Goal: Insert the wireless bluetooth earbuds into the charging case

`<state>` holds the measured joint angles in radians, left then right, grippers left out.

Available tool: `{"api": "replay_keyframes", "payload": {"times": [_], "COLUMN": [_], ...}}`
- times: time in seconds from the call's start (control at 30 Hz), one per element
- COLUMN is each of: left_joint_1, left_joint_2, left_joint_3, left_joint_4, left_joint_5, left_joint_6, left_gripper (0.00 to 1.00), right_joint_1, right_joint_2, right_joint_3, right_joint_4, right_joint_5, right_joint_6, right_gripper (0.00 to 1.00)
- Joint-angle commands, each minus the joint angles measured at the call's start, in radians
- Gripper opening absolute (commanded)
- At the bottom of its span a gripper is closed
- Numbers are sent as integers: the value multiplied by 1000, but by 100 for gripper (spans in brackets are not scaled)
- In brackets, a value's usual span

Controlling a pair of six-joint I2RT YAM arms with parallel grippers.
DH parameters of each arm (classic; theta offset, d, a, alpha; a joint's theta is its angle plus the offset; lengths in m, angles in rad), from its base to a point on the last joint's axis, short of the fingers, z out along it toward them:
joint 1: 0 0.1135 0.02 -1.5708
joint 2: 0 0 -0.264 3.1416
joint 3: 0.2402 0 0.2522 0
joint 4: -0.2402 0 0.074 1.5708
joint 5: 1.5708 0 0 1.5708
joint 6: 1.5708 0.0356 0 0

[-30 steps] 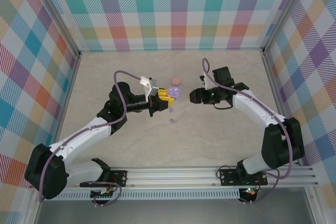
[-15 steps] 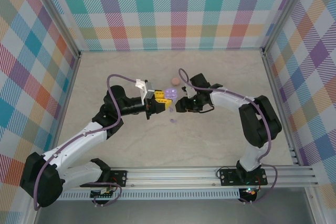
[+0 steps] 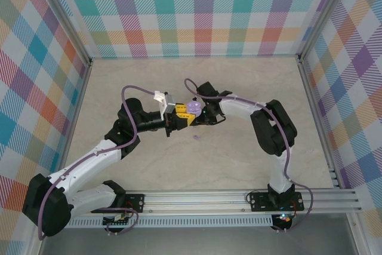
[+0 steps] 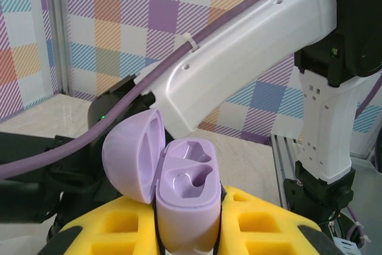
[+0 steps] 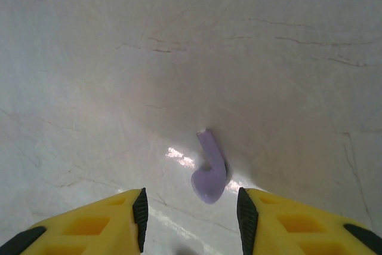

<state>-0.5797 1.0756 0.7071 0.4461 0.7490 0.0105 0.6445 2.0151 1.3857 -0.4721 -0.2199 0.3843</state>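
Note:
My left gripper (image 3: 185, 116) is shut on the purple charging case (image 3: 193, 107), held upright above the table. The left wrist view shows the case (image 4: 186, 198) between the yellow fingers (image 4: 268, 219), its lid (image 4: 134, 156) hinged open to the left and both wells empty. Two purple earbuds lie on the marble table. In the right wrist view one earbud (image 5: 209, 174) rests stem-up just ahead of my open right gripper (image 5: 191, 222), between the lines of its two fingers and touching neither. From above, the right gripper (image 3: 201, 120) hangs right beside the case.
The right arm's white link (image 4: 239, 64) passes close behind the open case. Its elbow (image 3: 271, 123) sits to the right of centre. Checked walls enclose the table (image 3: 119, 82), and an aluminium rail (image 3: 239, 198) runs along the near edge.
The right arm has swung left across the table, so its gripper is now beside the case and above one earbud. The left gripper rose slightly with the case, then held still.

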Motion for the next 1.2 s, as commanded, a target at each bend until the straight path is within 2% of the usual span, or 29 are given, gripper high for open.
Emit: {"api": "replay_keyframes", "payload": {"times": [0.0, 0.57, 0.8, 1.17], "left_joint_1": [9, 9, 9, 9], "left_joint_2": [-23, -20, -26, -28], "left_joint_3": [-15, -11, -10, -5], "left_joint_4": [13, 11, -3, -15], "left_joint_5": [11, 8, 2, -2], "left_joint_6": [-14, -19, -15, -14], "left_gripper": [21, 21, 21, 21], "right_joint_1": [17, 80, 78, 13], "right_joint_2": [28, 146, 120, 41], "right_joint_3": [52, 204, 187, 69], "right_joint_4": [-73, -243, -271, -274], "right_joint_5": [65, 250, 313, 345], "right_joint_6": [14, -15, -34, -117], "right_gripper": [46, 35, 25, 23]}}
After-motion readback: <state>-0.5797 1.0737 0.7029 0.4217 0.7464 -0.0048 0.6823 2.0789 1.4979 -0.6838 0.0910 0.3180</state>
